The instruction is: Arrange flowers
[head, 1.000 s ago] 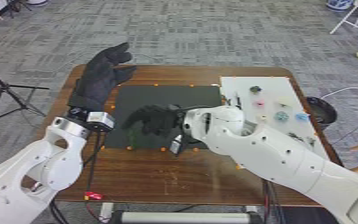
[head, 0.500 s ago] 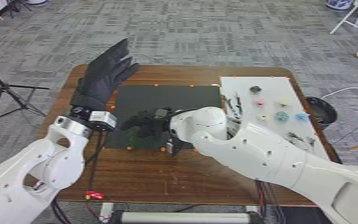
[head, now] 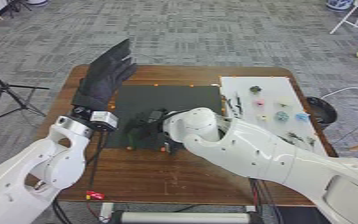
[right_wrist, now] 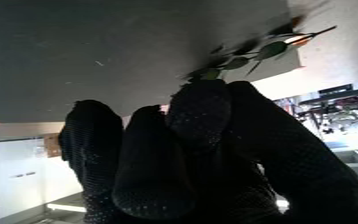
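**Sprig (right_wrist: 275,49) at the placing stage**

Left hand (head: 104,76) open, fingers straight, idle. Right hand (right_wrist: 198,112), over the black mat (head: 175,95), seems to pinch the sprig in curled fingers; slender stem, oval green leaves beyond the fingertips. Next: settle it, then release. Right of that hand, small flower heads (head: 282,116) lie on white board (head: 269,83).

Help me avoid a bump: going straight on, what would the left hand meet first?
The way looks free: the left hand points past the table's far edge, over floor; depth is unclear.
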{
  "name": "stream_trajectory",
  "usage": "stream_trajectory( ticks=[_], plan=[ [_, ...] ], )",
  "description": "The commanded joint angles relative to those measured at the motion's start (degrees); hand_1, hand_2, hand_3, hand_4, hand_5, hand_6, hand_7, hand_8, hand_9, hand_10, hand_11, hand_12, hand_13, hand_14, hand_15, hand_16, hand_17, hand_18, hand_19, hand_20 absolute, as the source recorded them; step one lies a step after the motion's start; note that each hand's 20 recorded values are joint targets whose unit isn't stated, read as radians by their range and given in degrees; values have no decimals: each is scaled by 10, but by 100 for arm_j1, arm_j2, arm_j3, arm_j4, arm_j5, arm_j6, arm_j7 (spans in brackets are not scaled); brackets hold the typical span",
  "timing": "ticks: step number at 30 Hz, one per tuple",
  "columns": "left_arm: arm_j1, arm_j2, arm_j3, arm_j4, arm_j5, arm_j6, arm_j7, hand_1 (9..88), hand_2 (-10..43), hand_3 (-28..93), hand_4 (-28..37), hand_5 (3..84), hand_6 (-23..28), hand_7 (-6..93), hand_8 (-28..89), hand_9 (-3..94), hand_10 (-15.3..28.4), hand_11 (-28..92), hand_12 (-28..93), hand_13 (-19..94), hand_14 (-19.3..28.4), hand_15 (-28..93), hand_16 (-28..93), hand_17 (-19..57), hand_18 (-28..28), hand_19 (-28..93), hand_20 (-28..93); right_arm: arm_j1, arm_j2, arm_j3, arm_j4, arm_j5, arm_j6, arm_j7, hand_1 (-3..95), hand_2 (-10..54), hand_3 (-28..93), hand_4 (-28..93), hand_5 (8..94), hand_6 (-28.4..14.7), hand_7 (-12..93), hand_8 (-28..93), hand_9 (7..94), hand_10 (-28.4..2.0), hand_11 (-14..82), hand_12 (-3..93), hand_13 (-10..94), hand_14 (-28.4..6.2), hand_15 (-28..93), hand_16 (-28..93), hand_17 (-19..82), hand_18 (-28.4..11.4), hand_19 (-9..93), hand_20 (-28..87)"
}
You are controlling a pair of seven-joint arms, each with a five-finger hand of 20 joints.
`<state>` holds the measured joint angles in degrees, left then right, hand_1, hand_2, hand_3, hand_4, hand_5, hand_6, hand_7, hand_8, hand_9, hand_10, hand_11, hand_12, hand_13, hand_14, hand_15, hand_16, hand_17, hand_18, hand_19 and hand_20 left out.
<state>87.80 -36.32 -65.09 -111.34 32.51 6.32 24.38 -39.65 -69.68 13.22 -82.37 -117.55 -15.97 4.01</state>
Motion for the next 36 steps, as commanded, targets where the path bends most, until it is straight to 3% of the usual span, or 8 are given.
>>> stream_trajectory(
  ticks=[1, 21, 26, 28, 29, 30, 32, 36],
  plan=[
    [-7, -49, -36, -12, -25, 14, 30, 300, -59, 584, -184, 262, 50, 34, -2, 161, 127, -74, 354, 51, 181, -59, 103, 141, 43, 29, 132, 125, -58, -19, 91, -148, -84, 218, 260, 211, 928, -63, 384, -5, 66, -79, 819, -133, 641, 343, 836, -91, 857, 308, 514, -252, 932, 701],
    [-14, -85, -25, 21, -37, 2, 40, 350, 7, 399, -109, 178, 90, -56, 48, 31, 210, -248, 529, -187, 284, -283, -283, 367, -284, 284, -283, -47, 196, 218, -189, 126, 462, -222, 268, 154, 921, -33, 387, -16, 12, -63, 810, -148, 639, 341, 826, -106, 864, 303, 508, -258, 932, 707],
    [46, -101, -76, 10, -33, -5, 50, 405, 7, 291, -70, 197, 110, -57, 16, 52, 281, -243, 487, -187, 284, -283, -283, 545, -284, -162, -283, -154, 284, 301, -322, 206, 702, -292, 272, 134, 927, -24, 371, -25, -8, -51, 806, -150, 641, 341, 821, -112, 866, 300, 500, -262, 932, 707],
    [119, -141, -135, 2, -40, -14, 58, 408, -2, 287, -73, 203, 108, -58, 2, 69, 274, -230, 448, -187, 284, -283, -283, 486, -283, -57, -283, -294, 440, 452, -473, 264, 968, -229, 268, 124, 928, -29, 365, -23, -9, -46, 800, -151, 636, 345, 817, -116, 865, 299, 496, -262, 932, 703],
    [161, -162, -172, -1, -27, -19, 38, 400, -10, 303, -79, 206, 92, -58, -4, 85, 219, -206, 432, -187, 284, -283, -283, 408, -250, 94, -280, -393, 574, 553, -555, 280, 1172, -209, 265, 118, 930, -36, 368, -15, -8, -42, 799, -151, 631, 349, 813, -117, 863, 298, 493, -262, 932, 698],
    [229, -181, -222, -16, -16, 2, 33, 372, -17, 365, -116, 198, 70, -59, 0, 98, 126, -192, 448, 49, -6, 267, -283, 352, -198, 56, -25, -468, 782, 641, -644, 297, 1360, -217, 255, 98, 932, -44, 390, 12, 18, -40, 794, -151, 615, 356, 808, -117, 858, 296, 485, -260, 932, 689],
    [350, -194, -311, -35, -20, 28, 12, 323, -53, 498, -186, 207, 2, 43, -50, 157, -11, -63, 393, 197, -193, 271, -131, 249, -39, 27, 234, -609, 1166, 817, -762, 464, 1916, -7, 235, 64, 932, -73, 419, 38, 95, -75, 783, -148, 602, 339, 794, -113, 852, 297, 469, -255, 932, 671],
    [824, -212, -632, -161, 0, 99, -42, 284, -88, 650, -249, 224, -15, 272, -154, 177, 52, 238, 183, 218, 60, 208, 45, -19, 150, 359, 94, -1261, 2097, 1584, -1438, 742, 2753, 663, 208, -80, 895, -262, 478, 13, 150, -104, 714, -131, 418, 291, 722, -111, 839, 289, 388, -247, 932, 585]
  ],
)
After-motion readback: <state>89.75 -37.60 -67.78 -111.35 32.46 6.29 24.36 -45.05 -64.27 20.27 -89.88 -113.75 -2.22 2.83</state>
